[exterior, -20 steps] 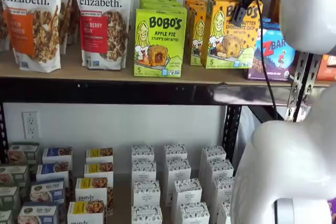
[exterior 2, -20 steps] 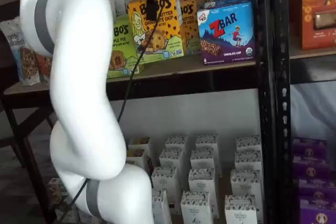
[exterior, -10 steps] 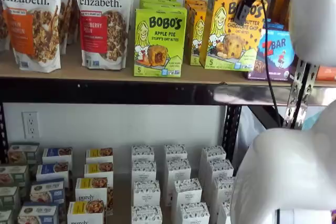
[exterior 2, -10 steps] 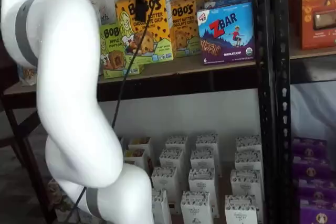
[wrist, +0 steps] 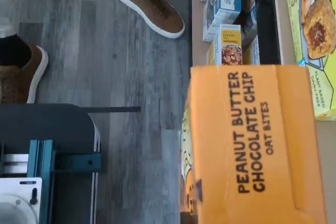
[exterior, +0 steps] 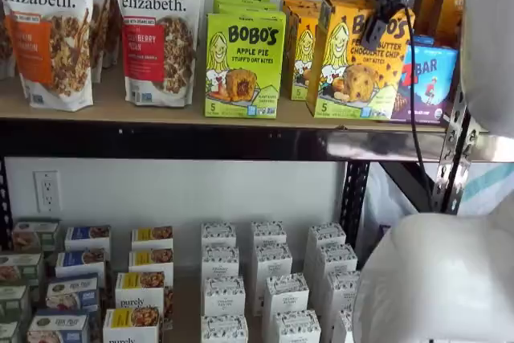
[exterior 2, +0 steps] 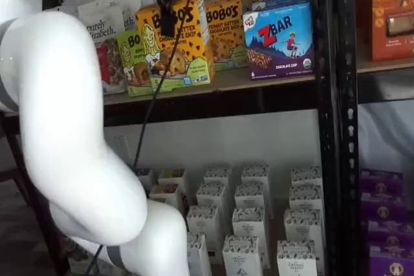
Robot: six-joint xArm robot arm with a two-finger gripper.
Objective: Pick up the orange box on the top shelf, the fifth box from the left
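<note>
My arm (exterior 2: 71, 134) has moved a little way on the level over the last second, pulling the load outward. The top shelf (exterior: 161, 110) still bears the orange box (exterior: 353, 58): it has come forward of its row, its base now at the front beam (slightly tilted, I judge). My jaws (exterior: 376, 28) are closed on its top edge from above. The wrist view shows the box's top panel (wrist: 252, 140) close beneath, floor beyond it. So the lift is still to come; clearing the lime-green neighbour (exterior: 243, 63) remains.
</note>
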